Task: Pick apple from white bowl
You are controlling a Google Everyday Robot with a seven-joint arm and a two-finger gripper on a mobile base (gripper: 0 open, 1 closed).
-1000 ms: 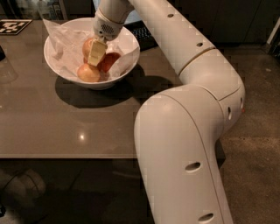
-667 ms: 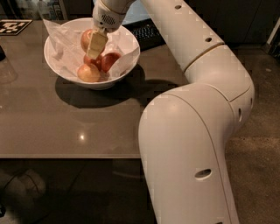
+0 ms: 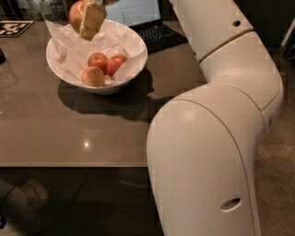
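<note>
**Camera view: apple lifted out of the bowl**

The gripper [image 3: 85, 22] is at the top edge of the view, over the far left rim of the white bowl [image 3: 133, 64]. Its jaws are clamped on the apple [image 3: 75, 12]. One tan finger [image 3: 92, 20] lies across the fruit's right side, and the other is hidden behind it. The apple hangs clear of the crinkled paper [image 3: 69, 46] lining the bowl and touches nothing but the jaws.

A second ago the gripper was down inside the bowl, pressed onto this apple among the others. Shortly after that it had risen a little. Now the fruit is above the rim, partly cut off by the frame's top.

Three fruits remain in the bowl. Two red apples [image 3: 97, 60] sit side by side, touching, and a paler apple [image 3: 93, 76] lies just in front of them.

The bowl has not shifted on the desk [image 3: 55, 129]. The laptop [image 3: 152, 32] stays behind the bowl, and a black-and-white marker [image 3: 11, 27] lies at the far left corner. The large white arm [image 3: 221, 115] fills the right side.
</note>
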